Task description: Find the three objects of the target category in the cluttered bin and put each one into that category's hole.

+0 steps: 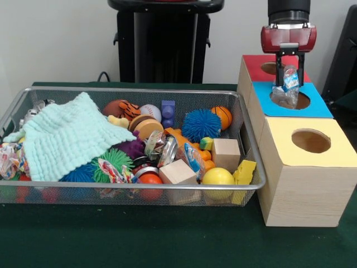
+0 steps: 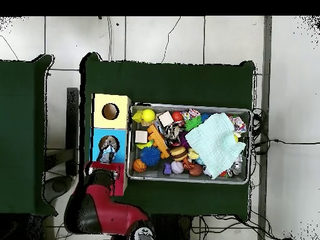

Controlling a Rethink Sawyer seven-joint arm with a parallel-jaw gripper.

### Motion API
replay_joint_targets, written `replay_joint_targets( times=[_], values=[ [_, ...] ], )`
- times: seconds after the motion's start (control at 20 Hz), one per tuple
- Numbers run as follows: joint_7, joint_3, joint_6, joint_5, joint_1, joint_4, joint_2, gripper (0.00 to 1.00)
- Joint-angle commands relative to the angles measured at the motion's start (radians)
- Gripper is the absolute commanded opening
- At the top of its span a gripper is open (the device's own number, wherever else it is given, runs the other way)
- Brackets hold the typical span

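Front view: gripper [image 1: 289, 71] pinches a clear crushed plastic bottle dangling between its fingers, in front of the red box's hole [image 1: 272, 68].

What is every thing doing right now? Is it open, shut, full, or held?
Red and black gripper: jaws shut on the bottle, above the boxes.
Clear crushed plastic bottle with blue label: held, hanging over the blue-topped box.
Red-topped wooden box's round hole: open.
Silver wire mesh bin: full of toys.
Mint-green knitted cloth: spread over toys.
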Motion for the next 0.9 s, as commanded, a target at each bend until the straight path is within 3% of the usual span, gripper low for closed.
replay_joint_targets(
  times=[0.05, 0.35, 0.6, 0.7, 0.9],
  values=[
    [0.206, 0.014, 0.303, 0.149, -0.062, -0.110, 0.039, 0.00],
    [0.127, -0.067, 0.432, 0.229, -0.005, -0.193, -0.001, 0.00],
    [0.045, -0.244, 0.636, 0.308, 0.119, -0.378, 0.062, 0.00],
    [0.054, -0.292, 0.703, 0.294, 0.144, -0.442, 0.089, 0.00],
    [0.091, -0.283, 0.764, 0.219, 0.117, -0.492, 0.097, 0.00]
  ],
)
